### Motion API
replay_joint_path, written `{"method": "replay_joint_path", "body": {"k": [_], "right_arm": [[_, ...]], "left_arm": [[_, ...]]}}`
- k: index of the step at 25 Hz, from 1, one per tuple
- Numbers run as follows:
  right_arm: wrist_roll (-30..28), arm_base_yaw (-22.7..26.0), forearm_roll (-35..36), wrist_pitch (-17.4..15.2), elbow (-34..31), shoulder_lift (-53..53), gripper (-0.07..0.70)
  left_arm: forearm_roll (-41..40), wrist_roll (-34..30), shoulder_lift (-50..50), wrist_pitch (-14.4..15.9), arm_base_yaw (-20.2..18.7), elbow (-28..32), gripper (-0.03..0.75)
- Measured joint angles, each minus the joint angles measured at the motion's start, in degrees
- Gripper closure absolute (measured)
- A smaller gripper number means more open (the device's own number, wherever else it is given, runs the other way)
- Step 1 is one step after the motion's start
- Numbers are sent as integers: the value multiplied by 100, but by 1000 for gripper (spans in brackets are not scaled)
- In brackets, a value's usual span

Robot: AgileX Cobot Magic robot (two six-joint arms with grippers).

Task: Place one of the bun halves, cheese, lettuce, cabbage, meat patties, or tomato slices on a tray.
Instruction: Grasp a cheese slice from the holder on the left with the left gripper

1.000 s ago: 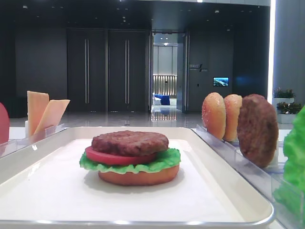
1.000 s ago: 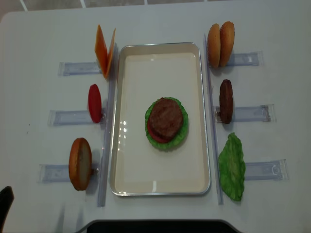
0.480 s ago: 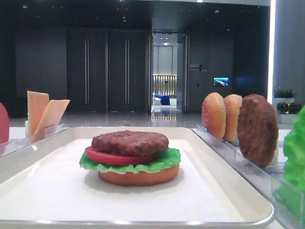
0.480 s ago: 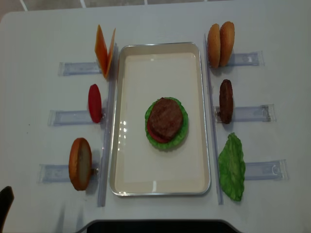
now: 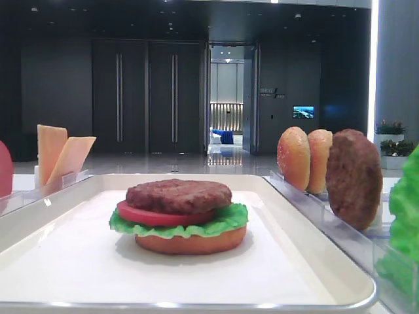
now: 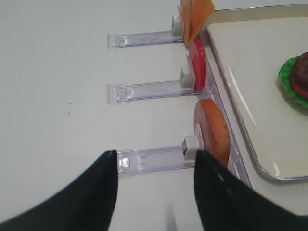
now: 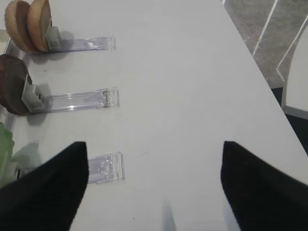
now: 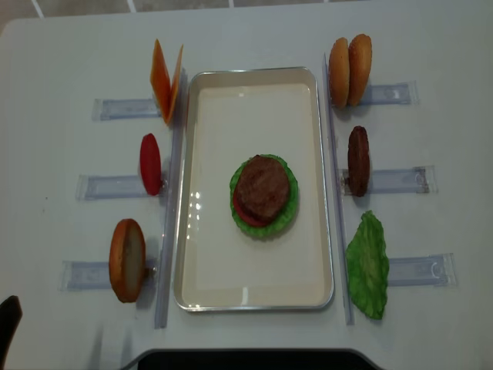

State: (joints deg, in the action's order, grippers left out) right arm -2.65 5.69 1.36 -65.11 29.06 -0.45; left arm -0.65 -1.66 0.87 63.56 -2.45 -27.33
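Observation:
On the white tray [image 8: 254, 304] lies a stack: bun half [image 5: 190, 242], lettuce [image 5: 229, 219], tomato slice [image 5: 157, 216], meat patty [image 8: 263, 187] on top. Left of the tray, cheese slices [image 8: 166, 77], a tomato slice [image 8: 150, 163] and a bun half [image 8: 127, 259] stand on edge in racks. On the right stand two bun halves [image 8: 350, 69], a patty [image 8: 358, 160] and lettuce [image 8: 368, 266]. No cabbage is in view. My left gripper [image 6: 155, 161] is open and empty over the table, just short of the left bun half [image 6: 211, 132]. My right gripper [image 7: 154, 154] is open and empty, right of the racks.
Clear plastic racks [image 8: 115, 186] lie beside the tray on both sides, with long guide strips [image 8: 171, 208] along its edges. The table's right edge [image 7: 269, 86] is near the right gripper, floor beyond. A dark object [image 8: 246, 358] sits at the table's front edge.

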Motion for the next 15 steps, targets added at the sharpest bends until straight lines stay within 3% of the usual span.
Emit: {"method": "replay_joint_path", "body": {"k": [7,11,15], "right_arm": [[0,0,0,0,0,0,92],[0,0,0,0,0,0,92],[0,0,0,0,0,0,92]], "left_arm": [[-343,768,-543,11,0,-56,324],[-421,1003,-1807,-116,0,-296,311],[-456,1118,-3361,-377,0,-830,246]]}}
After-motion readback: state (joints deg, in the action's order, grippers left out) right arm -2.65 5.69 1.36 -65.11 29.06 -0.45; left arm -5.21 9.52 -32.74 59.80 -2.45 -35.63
